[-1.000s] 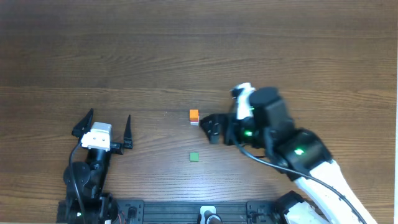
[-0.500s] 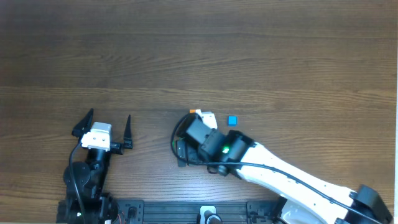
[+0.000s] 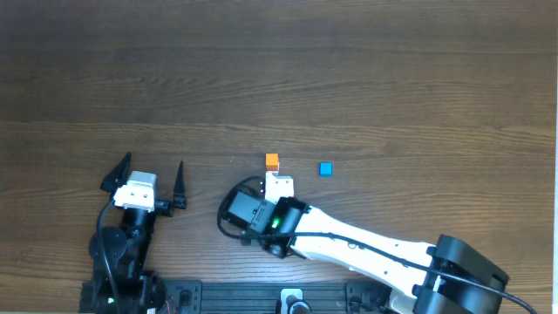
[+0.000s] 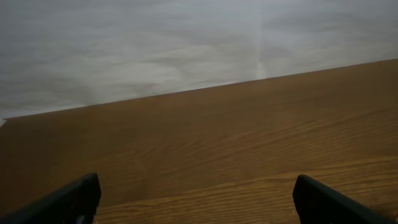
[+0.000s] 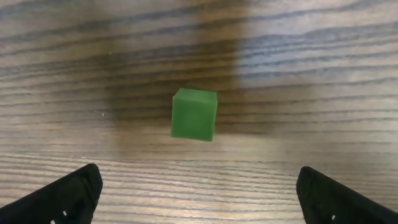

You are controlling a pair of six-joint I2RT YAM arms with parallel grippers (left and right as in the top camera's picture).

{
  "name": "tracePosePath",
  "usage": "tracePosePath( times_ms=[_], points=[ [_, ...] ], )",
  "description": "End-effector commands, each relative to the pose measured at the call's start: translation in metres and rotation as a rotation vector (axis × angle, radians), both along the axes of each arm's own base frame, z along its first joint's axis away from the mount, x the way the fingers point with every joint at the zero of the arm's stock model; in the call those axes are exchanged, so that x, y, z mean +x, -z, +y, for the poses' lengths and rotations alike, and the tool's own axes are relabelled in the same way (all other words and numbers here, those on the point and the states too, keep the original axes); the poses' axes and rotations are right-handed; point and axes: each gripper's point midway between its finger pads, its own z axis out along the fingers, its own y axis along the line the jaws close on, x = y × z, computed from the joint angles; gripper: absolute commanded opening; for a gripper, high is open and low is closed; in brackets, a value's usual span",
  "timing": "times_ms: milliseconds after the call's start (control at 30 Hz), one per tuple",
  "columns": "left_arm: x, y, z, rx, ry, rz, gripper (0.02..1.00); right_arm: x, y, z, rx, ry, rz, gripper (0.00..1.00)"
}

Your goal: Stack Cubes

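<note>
**Top view.** The left gripper (image 3: 150,166) sits at the near left of the table (image 3: 279,70), fingers spread wide and holding nothing. The right arm (image 3: 349,240) reaches across from the near right to the middle of the table, and its wrist lies just near of an orange cube (image 3: 272,160). A blue cube (image 3: 325,169) rests on the table just to the right of the orange one, apart from it. Both are untouched. From above, a pale block can be seen under the orange cube.

**Left wrist view.** The left gripper's fingers (image 4: 81,199) stand well apart, with only bare wood and a pale wall (image 4: 155,43) between and beyond them.

**Right wrist view.** The right gripper (image 5: 199,169) hangs above a green cube (image 5: 194,114), which sits flat on the table in the arm's shadow. The fingers (image 5: 74,190) are wide apart, one to each side, and neither touches the cube. The cube lies roughly on the centre line between them.

**Progress.** The orange cube is stacked on a pale block. The blue and green cubes each sit on the table, separate from one another. The step in hand appears to be a later pick, with the right gripper lined up over the green cube but not yet lowered or closed. Grasping, lifting and adding the green cube to the stack all remain to be done.
</note>
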Motion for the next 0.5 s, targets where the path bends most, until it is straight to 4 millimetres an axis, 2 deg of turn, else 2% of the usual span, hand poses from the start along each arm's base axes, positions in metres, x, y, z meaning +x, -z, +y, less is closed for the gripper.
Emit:
tracePosePath(
  times_ms=[33,500],
  points=[
    [0.0,0.001,-0.001,0.017,0.01,-0.005,1.0,0.006,0.002,0.003,-0.022,0.032,-0.052,0.991],
    [0.0,0.001,-0.001,0.017,0.01,-0.005,1.0,0.026,0.024,-0.001,-0.088,0.018,-0.084,0.991]
  ],
)
